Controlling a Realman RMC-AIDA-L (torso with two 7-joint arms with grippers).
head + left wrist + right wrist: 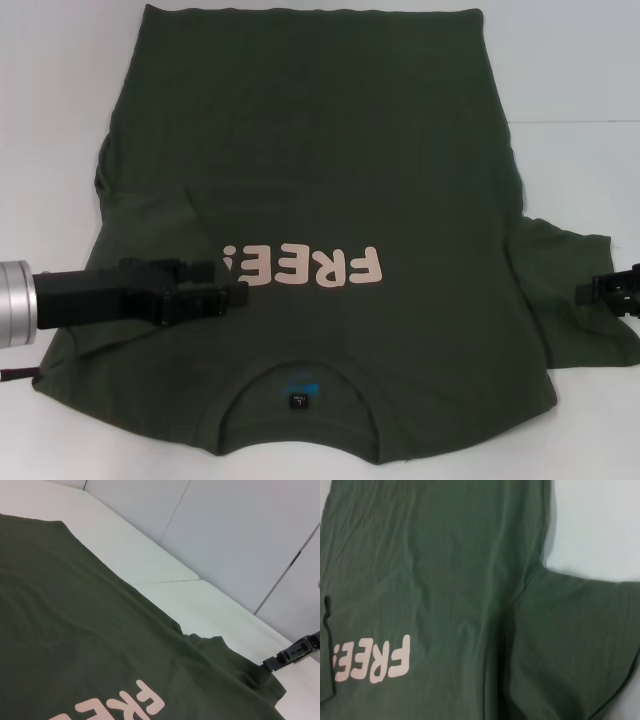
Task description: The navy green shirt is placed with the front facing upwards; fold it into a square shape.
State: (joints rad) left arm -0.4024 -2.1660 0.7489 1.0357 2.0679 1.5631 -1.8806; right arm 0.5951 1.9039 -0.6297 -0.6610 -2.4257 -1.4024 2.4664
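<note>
The large dark olive-green short-sleeved cotton shirt [330, 200] lies flat, front up, on the white table [50, 90], its ribbed crew neck nearest the robot and its hem at the far edge. The pale pink "FREE!" chest lettering [305, 267] sits just beyond the collar, upside down from the robot's side. Inside the collar shows a small black-and-blue label [297, 397].

The sleeve on the robot's left is folded in over the body, its edge making a diagonal crease beside the lettering. The left gripper [225, 283], black with a silver wrist, lies over that folded part, its tip just beside the "!" and hiding some cloth; its fingers are parted. The other sleeve [570, 300] is spread out on the table, and the right gripper [610, 290] sits at its outer edge; whether its fingers are parted or pressed together cannot be told.

Only the left wrist view shows the grey wall panels [240, 530] behind the table, with the right gripper [295, 655] far off at the sleeve's tip. The right wrist view alone shows fine wrinkles in the cloth and the armpit seam of the spread sleeve [570, 645].
</note>
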